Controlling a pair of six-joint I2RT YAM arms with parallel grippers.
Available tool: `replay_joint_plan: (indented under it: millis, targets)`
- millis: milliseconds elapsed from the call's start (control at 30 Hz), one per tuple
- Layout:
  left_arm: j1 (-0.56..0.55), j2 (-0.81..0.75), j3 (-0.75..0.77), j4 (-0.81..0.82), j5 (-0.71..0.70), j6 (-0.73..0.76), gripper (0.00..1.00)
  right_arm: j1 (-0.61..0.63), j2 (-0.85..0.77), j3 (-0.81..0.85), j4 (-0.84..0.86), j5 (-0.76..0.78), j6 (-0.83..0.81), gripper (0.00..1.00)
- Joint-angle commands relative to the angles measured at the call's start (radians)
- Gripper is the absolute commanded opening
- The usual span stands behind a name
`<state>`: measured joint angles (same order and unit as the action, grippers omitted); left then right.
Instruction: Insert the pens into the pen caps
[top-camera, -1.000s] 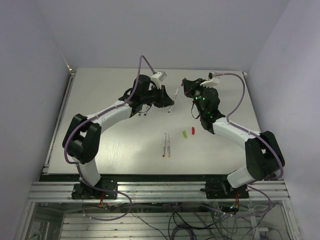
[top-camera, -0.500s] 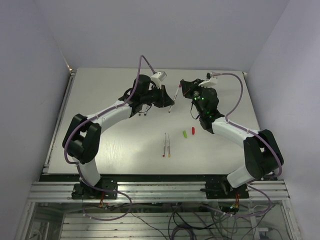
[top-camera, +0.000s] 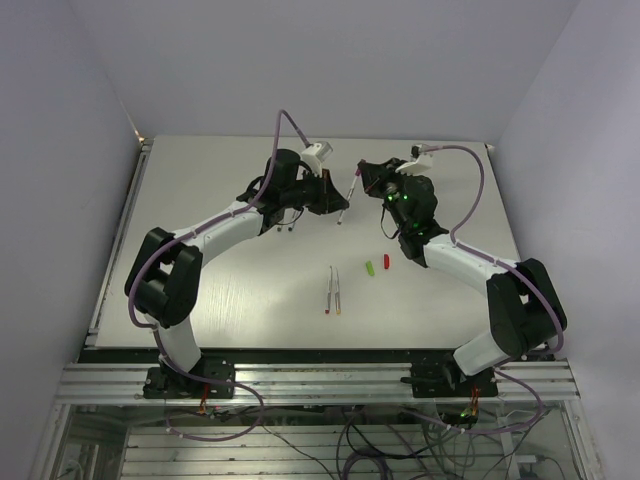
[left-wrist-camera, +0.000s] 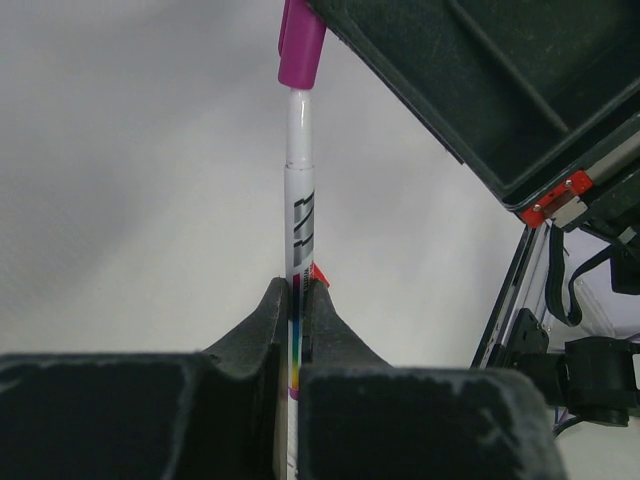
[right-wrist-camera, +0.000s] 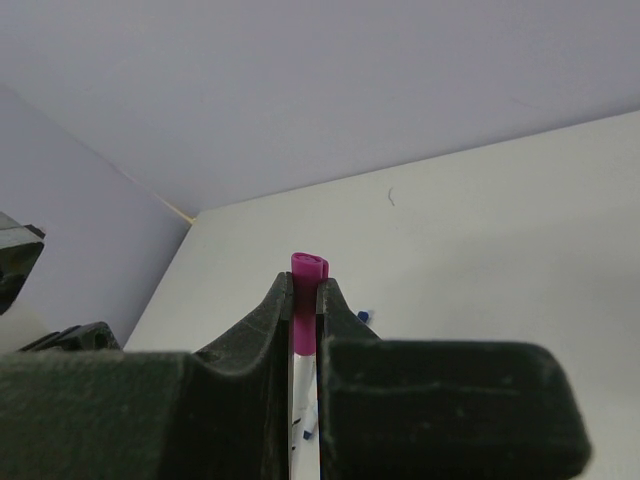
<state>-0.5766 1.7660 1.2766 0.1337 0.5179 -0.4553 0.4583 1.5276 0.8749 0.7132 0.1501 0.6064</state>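
Pale walls (top-camera: 300, 60) are seen around a light table (top-camera: 250, 300), and above its far middle one pen (left-wrist-camera: 297, 230) is held off the surface between the two arms. The pen's white barrel is clamped at mid-length by the left gripper (left-wrist-camera: 296, 300), whose fingers are closed tightly on it. The magenta cap (right-wrist-camera: 307, 290) is pinched by the right gripper (right-wrist-camera: 304, 300), likewise closed. In the overhead view the pen's long axis is seen to run from the near left to the far right, with the cap at its far-right end, just beyond the left gripper and directly in line with the barrel. From the left wrist view the barrel is seen entering the cap's mouth, so the two are judged to be already mated, though how deeply cannot be told. Any remaining push would have to be made straight along that axis, the two grippers being brought toward each other; a sideways offset could cause the thin barrel to bend or slip. Near the table's centre, two pens (top-camera: 334, 290) lie side by side, and a green cap (top-camera: 369, 268) and a red cap (top-camera: 386, 262) are found just to their right, apart from both grippers.
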Motion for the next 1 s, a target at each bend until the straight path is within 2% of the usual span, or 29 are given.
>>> replay_joint_plan:
  millis: [0,267,533,967]
  targets:
    - [0.007,-0.021,-0.011,0.076,-0.006,-0.016,0.07,0.0,0.01,0.02,-0.001,-0.033,0.006,0.0]
    - [0.008,-0.019,-0.017,0.123,-0.017,-0.034,0.07,0.002,0.009,0.019,-0.043,-0.16,0.008,0.0]
    - [0.026,-0.034,-0.02,0.208,-0.046,-0.057,0.07,0.002,0.014,0.05,-0.188,-0.283,-0.04,0.0]
    - [0.069,-0.075,-0.004,0.362,-0.169,-0.081,0.07,0.029,0.055,0.11,-0.452,-0.305,-0.165,0.0]
